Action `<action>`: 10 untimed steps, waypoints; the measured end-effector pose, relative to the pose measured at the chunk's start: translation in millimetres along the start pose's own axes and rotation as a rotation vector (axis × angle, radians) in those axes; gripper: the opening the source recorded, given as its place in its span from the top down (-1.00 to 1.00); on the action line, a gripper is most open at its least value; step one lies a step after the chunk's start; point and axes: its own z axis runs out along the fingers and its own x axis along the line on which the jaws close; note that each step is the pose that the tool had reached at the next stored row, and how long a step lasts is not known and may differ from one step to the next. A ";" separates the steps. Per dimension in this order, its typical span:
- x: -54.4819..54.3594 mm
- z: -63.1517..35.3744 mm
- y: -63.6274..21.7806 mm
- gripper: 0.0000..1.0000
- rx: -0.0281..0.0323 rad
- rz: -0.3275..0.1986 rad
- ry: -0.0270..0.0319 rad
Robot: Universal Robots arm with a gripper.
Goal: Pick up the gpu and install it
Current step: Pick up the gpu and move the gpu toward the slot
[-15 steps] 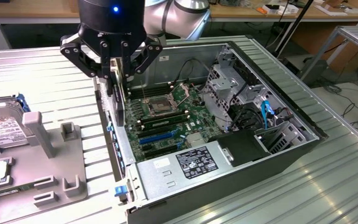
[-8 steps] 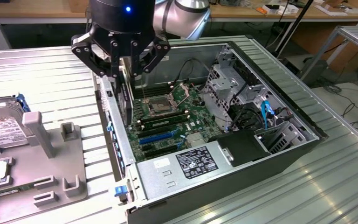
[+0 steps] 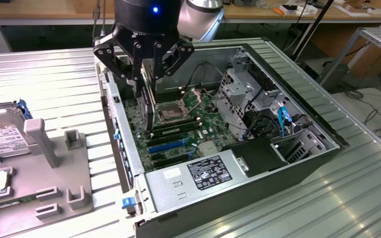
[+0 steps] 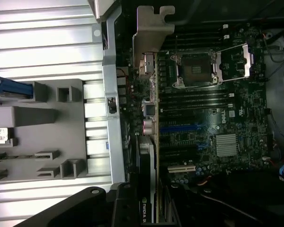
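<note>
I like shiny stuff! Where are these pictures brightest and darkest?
Exterior view: glare streaks the ribbed metal table, and a blue light glows on the arm. Wrist view: the table looks washed white, while the case interior sits dark.

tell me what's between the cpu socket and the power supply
Rows of long slots, some blue, and a small silver heatsink lie between the socket and the power supply, as the exterior view shows.
</note>
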 end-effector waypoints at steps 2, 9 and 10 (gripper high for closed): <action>-5.5 0.1 0.4 0.46 0.0000 0.000 0.0000; -22.3 0.6 1.7 0.46 -0.0001 0.000 0.0000; -25.5 0.7 1.9 0.46 -0.0001 0.000 0.0000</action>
